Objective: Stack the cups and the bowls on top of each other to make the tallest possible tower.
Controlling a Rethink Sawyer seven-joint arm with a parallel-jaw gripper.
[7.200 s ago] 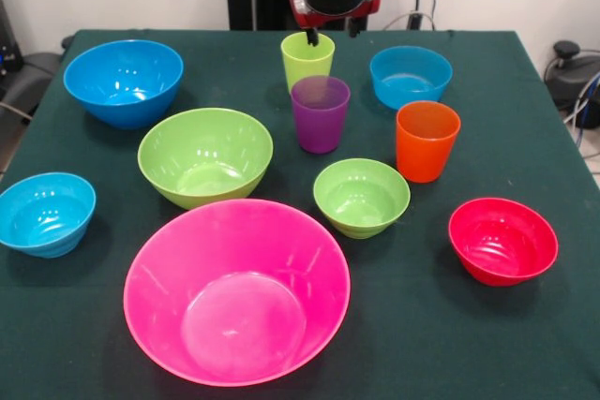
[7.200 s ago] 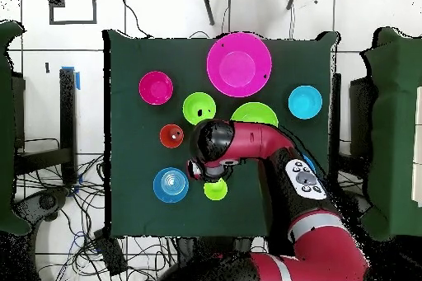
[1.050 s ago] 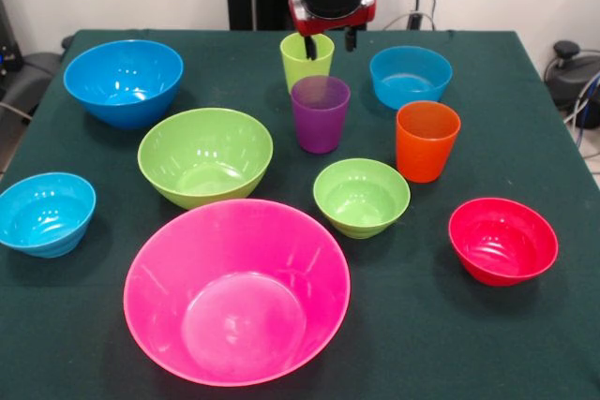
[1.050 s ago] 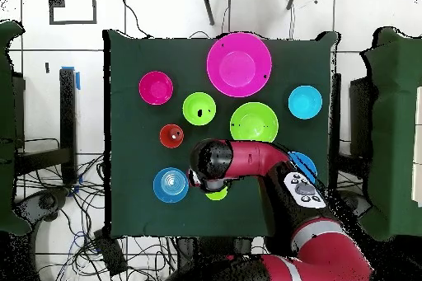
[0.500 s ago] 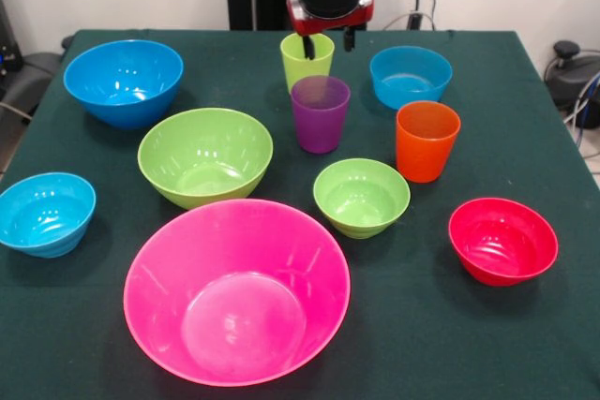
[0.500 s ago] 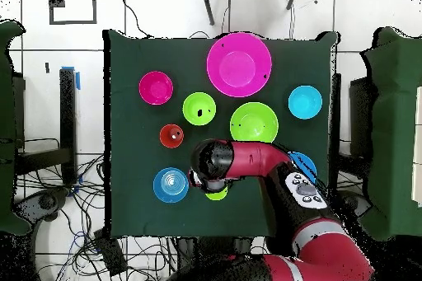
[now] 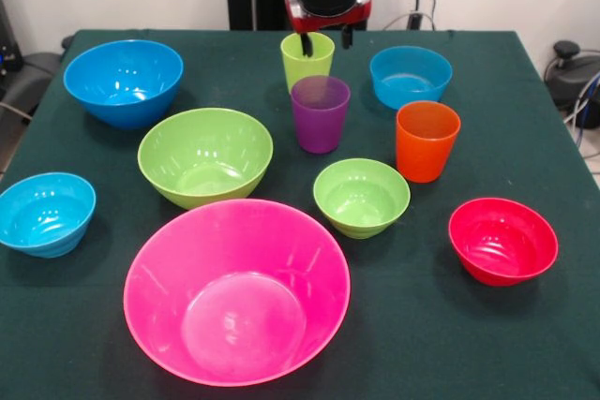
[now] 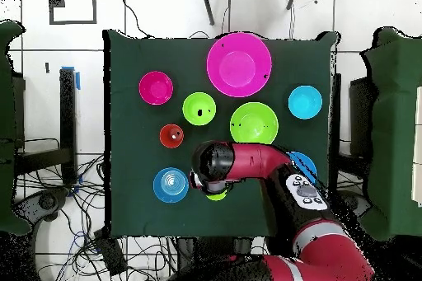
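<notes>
Ten glossy plastic vessels stand apart on the dark cloth counter [image 7: 525,344], none stacked. The claw [image 7: 325,42] straddles the far lime cup's [image 7: 307,61] rim, fingers parted (one inside); smooth purple cup [image 7: 320,113] nearer.

The table [image 7: 525,344] is covered in dark green cloth, matt and faintly napped, with no shine anywhere. All the vessels look like smooth moulded plastic. The huge pink bowl [image 7: 236,289] at 6 o'clock is glossy, with pale highlights across its inner wall. The large green bowl [image 7: 205,155] and large blue bowl [image 7: 123,81] are equally shiny and opaque, as are the small green bowl [image 7: 361,196] and the red bowl [image 7: 502,240] at 4 o'clock. The purple cup [image 7: 320,114] is translucent, with a softer sheen; the orange cup [image 7: 427,140] looks slightly frosted. The arm [image 8: 255,161] has a glossy red shell with black parts.
</notes>
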